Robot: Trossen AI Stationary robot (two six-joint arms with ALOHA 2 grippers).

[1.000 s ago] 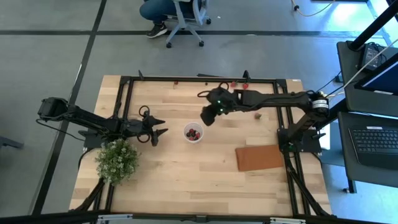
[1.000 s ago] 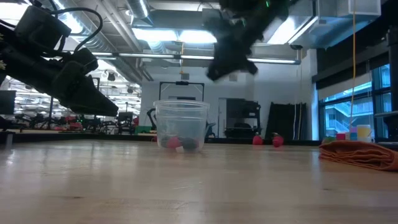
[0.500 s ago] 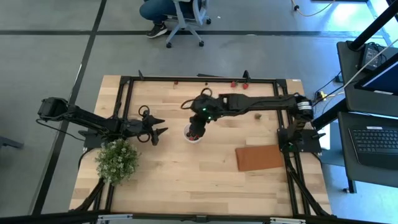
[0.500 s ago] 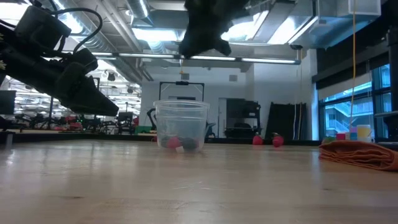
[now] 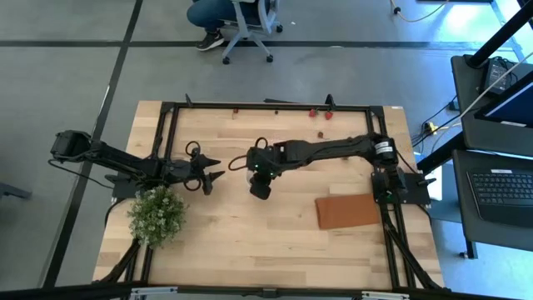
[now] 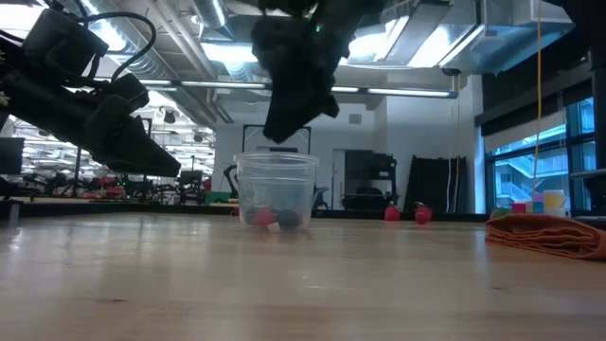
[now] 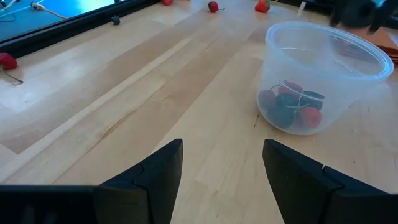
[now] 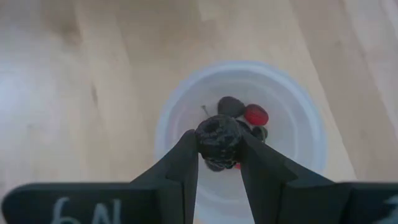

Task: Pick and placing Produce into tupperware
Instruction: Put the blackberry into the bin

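A dark, bumpy purple-black berry [image 8: 218,139] is pinched in the right pincer [image 8: 219,144], held right above the small round translucent-white plastic cup [image 8: 292,118]. A few red and dark berries [image 7: 289,107] are already piled in its bottom. The cup is parked mid-desk [image 5: 250,233]. The left pincer [image 7: 221,163] is partly open nearby, holding nothing.

Right end effector [image 8: 219,163] with berry [image 8: 218,139] above tupperware [image 7: 323,78]; bush [image 5: 156,215] left, mat [image 5: 348,211] right.
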